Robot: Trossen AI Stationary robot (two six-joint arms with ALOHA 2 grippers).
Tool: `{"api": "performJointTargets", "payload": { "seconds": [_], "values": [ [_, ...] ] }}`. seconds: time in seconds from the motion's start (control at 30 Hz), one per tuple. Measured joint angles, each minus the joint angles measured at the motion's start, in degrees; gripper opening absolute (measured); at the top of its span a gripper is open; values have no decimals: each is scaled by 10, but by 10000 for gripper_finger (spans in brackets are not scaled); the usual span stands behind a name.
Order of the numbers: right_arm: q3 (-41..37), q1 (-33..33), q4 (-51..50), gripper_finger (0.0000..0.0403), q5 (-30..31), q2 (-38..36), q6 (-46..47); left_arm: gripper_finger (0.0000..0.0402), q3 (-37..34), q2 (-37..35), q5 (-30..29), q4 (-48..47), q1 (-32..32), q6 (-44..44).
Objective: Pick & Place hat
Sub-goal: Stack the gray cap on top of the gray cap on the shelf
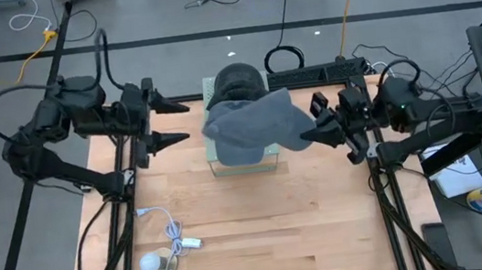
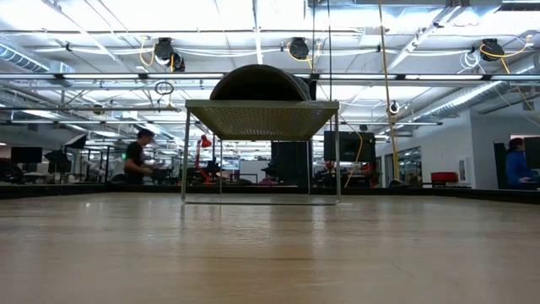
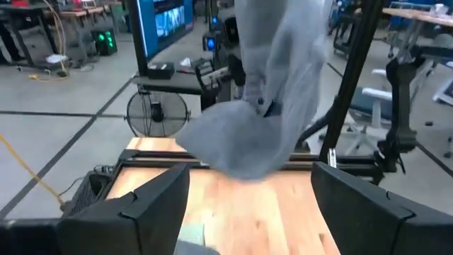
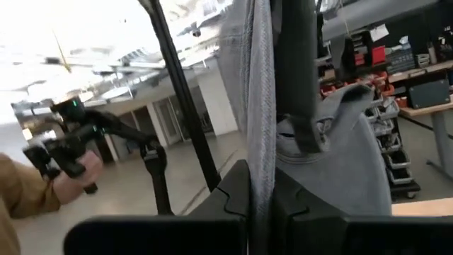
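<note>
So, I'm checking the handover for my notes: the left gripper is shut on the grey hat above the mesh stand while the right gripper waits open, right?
No, the arms are swapped. The right gripper is shut on the grey hat, its brim pinched between the fingers in the right wrist view. The left gripper waits open, apart from the hat, as the high view shows. The hat does hang above the mesh stand.
</note>
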Motion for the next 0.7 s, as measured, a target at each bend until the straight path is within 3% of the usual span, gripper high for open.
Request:
{"api": "performJointTargets", "payload": {
  "seconds": [0.33,0.7],
  "values": [
    [72,-6,-48,3,-2,45,-22,296,116,56,0,-50,-6,15],
    [72,-6,-50,3,0,58,-17,296,118,83,-1,-36,-35,30]
  ]
}}
